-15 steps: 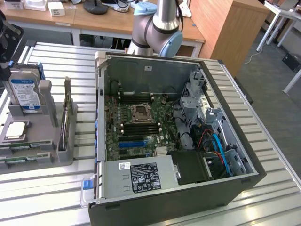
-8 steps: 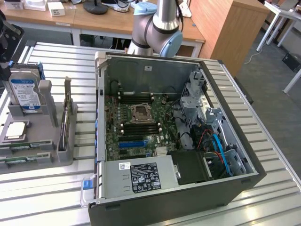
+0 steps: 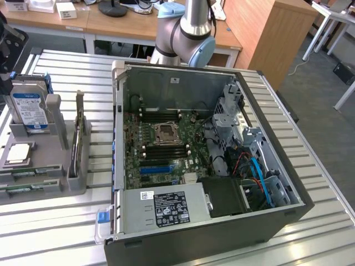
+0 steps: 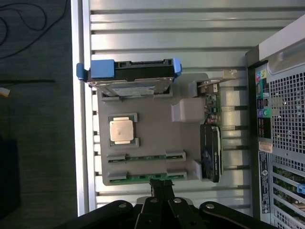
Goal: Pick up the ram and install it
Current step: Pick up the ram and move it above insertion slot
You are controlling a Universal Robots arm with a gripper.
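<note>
Two ram sticks lie flat, side by side, in slots of the grey holder (image 4: 157,133): one ram stick (image 4: 143,158) and a second ram stick (image 4: 143,177), also seen as thin green strips (image 3: 22,175) at the exterior view's left. My gripper (image 4: 162,185) hangs above the holder's edge beside the second stick, its black fingers shut together with nothing between them. In the exterior view the gripper (image 3: 6,77) is a dark shape at the far left, above the holder. The open computer case (image 3: 277,221) shows the motherboard's black memory slots (image 3: 163,148) around the processor socket (image 3: 166,133).
The holder also carries a silver hard drive (image 4: 131,83) with a blue label, a square processor chip (image 4: 121,131) and an upright expansion card (image 4: 211,150). All of it rests on a slatted metal table (image 3: 50,227). The arm's base (image 3: 186,33) stands behind the case.
</note>
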